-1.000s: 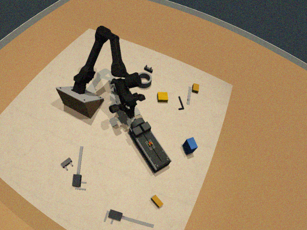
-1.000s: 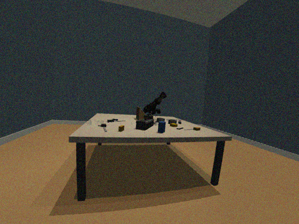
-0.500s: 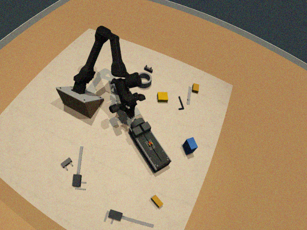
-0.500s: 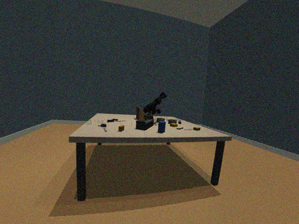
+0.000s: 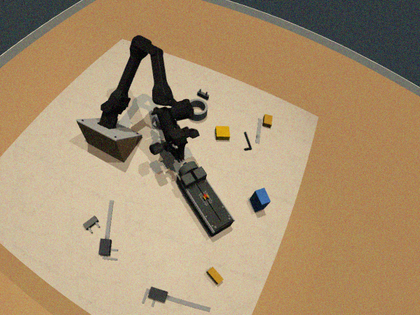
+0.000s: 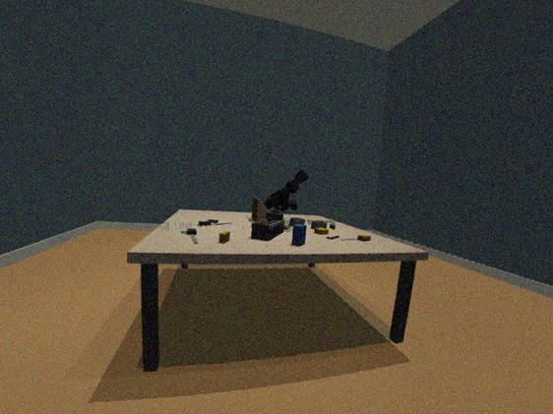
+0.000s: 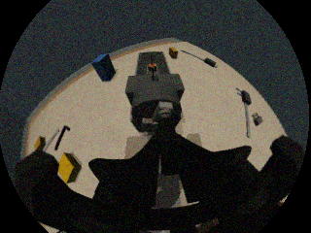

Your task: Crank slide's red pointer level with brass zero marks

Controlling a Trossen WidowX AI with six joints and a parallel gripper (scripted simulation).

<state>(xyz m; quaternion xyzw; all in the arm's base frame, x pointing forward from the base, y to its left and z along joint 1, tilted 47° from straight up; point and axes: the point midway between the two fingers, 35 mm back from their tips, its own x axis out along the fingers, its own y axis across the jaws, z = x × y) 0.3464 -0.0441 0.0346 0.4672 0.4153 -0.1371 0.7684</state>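
Top view, left to right: a wedge-shaped arm base (image 5: pixel 123 152), one small two-pronged piece (image 5: pixel 90 222) (image 7: pixel 257 118), then two calipers, a nearer-left one (image 5: pixel 105 247) (image 7: pixel 246 97) and another (image 5: pixel 157 294) (image 6: pixel 191 231) (image 7: pixel 210 62). Mid-table sits the machine (image 5: pixel 216 216) (image 6: pixel 267 230) (image 7: pixel 155 89), a long, dark grey box with two raised blocks at its crank end and a straight slot along its top. One red pointer (image 5: pixel 205 195) (image 7: pixel 152 66) shows among brass-coloured marks; whether it is exactly level, I cannot tell. Pale markings beside the slot are too small to read. The gripper (image 5: pixel 180 157) (image 7: pixel 163 134) is open above the crank handle, its grip partly hidden. Further right are a grey ring (image 5: pixel 205 109), one black L-shaped key (image 5: pixel 248 140) (image 6: pixel 332 237) (image 7: pixel 62 137) and one blue block (image 5: pixel 260 199) (image 6: pixel 298 234) (image 7: pixel 104 67). Yellow blocks number three.
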